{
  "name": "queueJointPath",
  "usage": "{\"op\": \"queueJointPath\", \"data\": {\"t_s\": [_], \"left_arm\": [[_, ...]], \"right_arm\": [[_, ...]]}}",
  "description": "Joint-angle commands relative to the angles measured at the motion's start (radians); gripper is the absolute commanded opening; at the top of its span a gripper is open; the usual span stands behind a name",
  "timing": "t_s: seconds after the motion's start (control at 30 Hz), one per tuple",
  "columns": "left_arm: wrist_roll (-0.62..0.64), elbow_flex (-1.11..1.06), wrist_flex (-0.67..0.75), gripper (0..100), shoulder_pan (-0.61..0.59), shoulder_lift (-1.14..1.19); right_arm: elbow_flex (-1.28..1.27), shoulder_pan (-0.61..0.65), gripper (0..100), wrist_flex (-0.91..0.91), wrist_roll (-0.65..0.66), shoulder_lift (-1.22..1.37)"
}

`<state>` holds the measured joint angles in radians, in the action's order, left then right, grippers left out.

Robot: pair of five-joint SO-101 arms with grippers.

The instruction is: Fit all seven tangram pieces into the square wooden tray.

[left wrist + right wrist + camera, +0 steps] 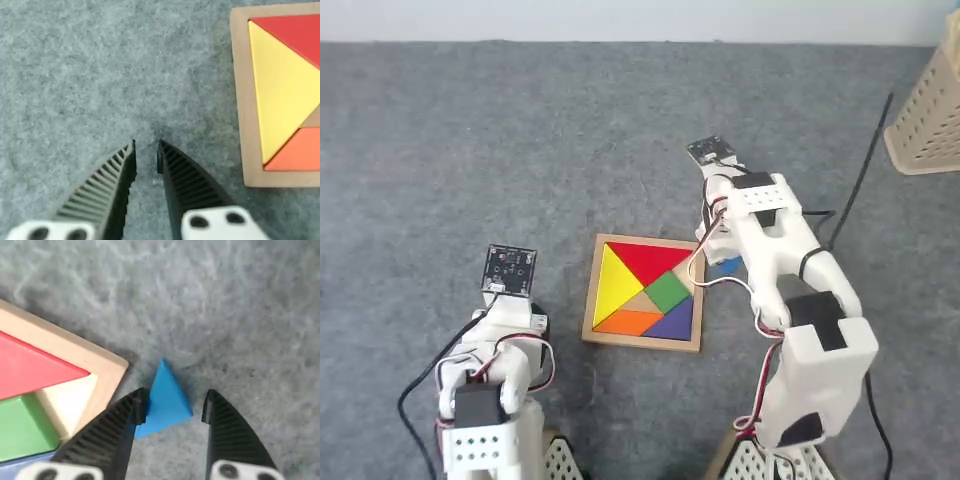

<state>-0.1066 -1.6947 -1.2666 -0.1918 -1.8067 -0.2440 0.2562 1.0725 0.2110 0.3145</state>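
Nearest the arm bases, the left gripper [146,146] is held over the grey counter [470,130], just beside the tray's [640,341] yellow-side rim. Its jaws are drawn almost together, with a thin slit left between them and nothing grasped.

The square wooden tray is laid flat at the middle of the counter, between the two arms. Five coloured pieces are counted inside it:
- one large red triangle [645,258] along the far rim
- one large yellow triangle [615,285] along the rim facing the left arm
- one green square [668,291] near the centre
- one orange piece [628,321] on the near rim
- one purple triangle [672,323], also on the near rim

Two pale, wood-coloured patches are seen among them. Whether either is a piece or bare tray cannot be told.

A sixth piece, one small blue triangle [165,400], is left outside on the counter, just beside the tray's far corner on the right arm's side. The right gripper [176,391] is lowered over it with its jaws released and spread. The triangle is straddled by them: one jaw is set against its edge and the other stands apart from it.

Well beyond the tray, one beige perforated container [928,110] is placed at the counter's far edge, and one black cable [860,170] is trailed beside it.
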Motion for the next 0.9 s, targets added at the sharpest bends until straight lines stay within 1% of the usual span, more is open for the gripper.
{"op": "queueJointPath", "data": {"t_s": [0.0, 0.07, 0.2, 0.3, 0.5, 0.63, 0.7, 0.87], "left_arm": [[0.008, 0.008, 0.000, 7, 0.002, -0.021], [0.008, 0.008, 0.000, 7, 0.002, -0.021], [0.008, 0.008, 0.000, 7, 0.002, -0.021], [0.008, 0.008, 0.000, 7, 0.002, -0.021], [0.008, 0.008, 0.000, 7, 0.002, -0.021], [0.008, 0.008, 0.000, 7, 0.002, -0.021], [0.008, 0.008, 0.000, 7, 0.002, -0.021], [0.008, 0.008, 0.000, 7, 0.002, -0.021]], "right_arm": [[0.031, -0.002, 18.6, -0.013, -0.011, -0.013], [0.031, -0.004, 15.9, -0.013, -0.011, -0.013], [0.034, -0.002, 5.9, -0.013, -0.012, -0.021], [0.040, -0.001, 1.9, -0.012, -0.012, -0.042], [0.023, 0.019, 1.3, -0.002, -0.011, -0.206], [-0.026, 0.096, 1.3, -0.007, 0.048, -0.302], [-0.044, 0.116, 1.4, -0.007, 0.049, -0.312], [-0.072, 0.094, 1.3, -0.007, 0.043, -0.320]]}}
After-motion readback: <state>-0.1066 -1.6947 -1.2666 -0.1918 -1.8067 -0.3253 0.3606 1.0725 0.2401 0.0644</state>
